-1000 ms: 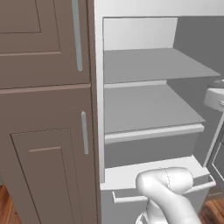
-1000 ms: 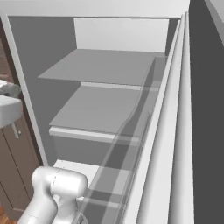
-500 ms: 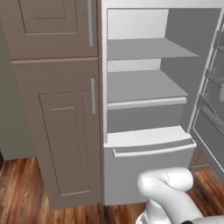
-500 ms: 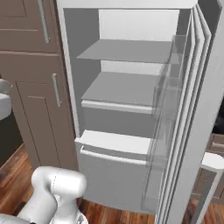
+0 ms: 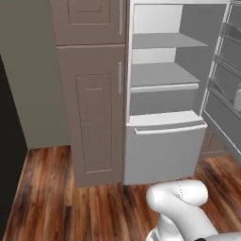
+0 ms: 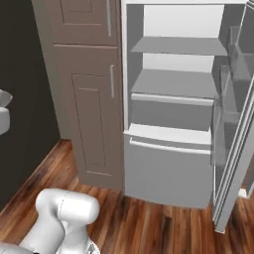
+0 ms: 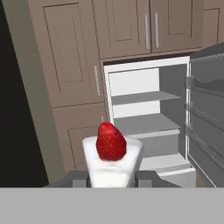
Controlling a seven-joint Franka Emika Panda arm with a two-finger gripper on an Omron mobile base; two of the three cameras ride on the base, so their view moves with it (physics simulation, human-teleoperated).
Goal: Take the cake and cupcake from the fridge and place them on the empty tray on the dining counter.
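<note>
Cake point(image 7: 112, 159) pinched in gripper point(image 7: 112, 179), jaws closed on white sides low down, red fruit on top at 12 o'clock. Likely light, soft, crumbly, frosting slick: gentle side hold near base, kept upright. Hand view gives held slice with open fridge point(image 7: 151, 122) behind at 1 o'clock. Base views give bare fridge shelves point(image 5: 162, 75), wood floor point(image 5: 70, 207).

Brown wood cabinets point(image 5: 92, 108) with recessed panels and slim vertical bar handles point(image 5: 119, 77) stand floor to ceiling in a tall column. More cabinet doors point(image 7: 148, 26) run across the top of the hand view. The floor point(image 5: 61, 202) is reddish-brown planks with dark grain. A plain grey-beige wall point(image 5: 28, 80) sits left of the cabinets, with a dark, unlit area point(image 6: 20, 59) beyond it.
</note>
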